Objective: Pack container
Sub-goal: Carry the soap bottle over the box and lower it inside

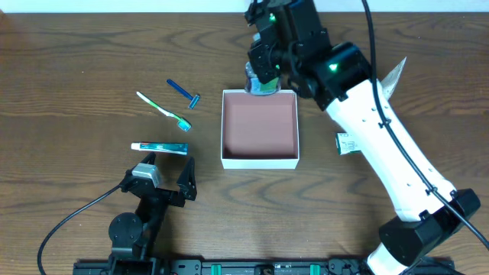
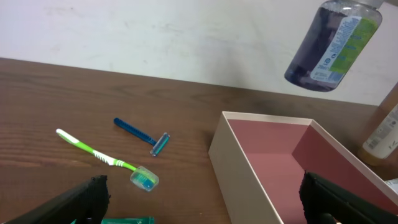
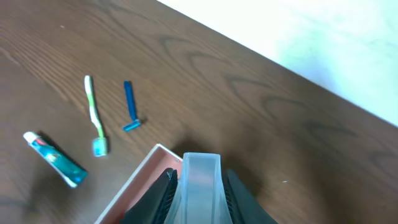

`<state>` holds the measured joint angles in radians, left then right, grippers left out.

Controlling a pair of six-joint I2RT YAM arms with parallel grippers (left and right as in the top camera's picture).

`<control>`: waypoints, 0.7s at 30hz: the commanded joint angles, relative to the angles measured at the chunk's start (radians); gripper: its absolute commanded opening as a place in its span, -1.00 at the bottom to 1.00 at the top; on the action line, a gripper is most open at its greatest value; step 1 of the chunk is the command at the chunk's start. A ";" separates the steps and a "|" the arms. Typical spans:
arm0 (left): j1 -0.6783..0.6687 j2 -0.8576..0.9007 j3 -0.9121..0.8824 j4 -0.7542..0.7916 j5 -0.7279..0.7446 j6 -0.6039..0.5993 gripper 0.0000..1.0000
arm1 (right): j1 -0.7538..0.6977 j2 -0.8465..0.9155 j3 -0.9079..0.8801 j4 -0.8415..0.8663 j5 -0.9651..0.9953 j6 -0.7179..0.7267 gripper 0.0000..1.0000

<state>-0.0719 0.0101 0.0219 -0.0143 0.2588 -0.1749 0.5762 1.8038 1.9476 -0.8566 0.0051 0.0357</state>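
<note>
Gripped bottle in right claw above upper rim of container, centre frame; held left claw wide apart, empty.

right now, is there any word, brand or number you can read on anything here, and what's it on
No text here can be read.
Green and white label on the dark purple plastic bottle in the right claw: printed, but too blurred.
White and teal toothpaste tube: markings too small.
Small white and green packet right of the white-walled square container: too small.
Pale bottle: label blurred.
</note>
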 commanded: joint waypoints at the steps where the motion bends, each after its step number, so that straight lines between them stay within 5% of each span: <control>1: 0.006 -0.005 -0.018 -0.034 0.010 0.014 0.96 | 0.031 0.003 0.032 0.018 0.024 0.090 -0.87; 21: 0.006 -0.005 -0.018 -0.034 0.010 0.014 0.96 | 0.078 0.242 0.032 0.080 0.092 0.267 -0.87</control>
<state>-0.0719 0.0101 0.0219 -0.0143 0.2588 -0.1749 0.6456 2.0598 1.9476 -0.7990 0.0666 0.2695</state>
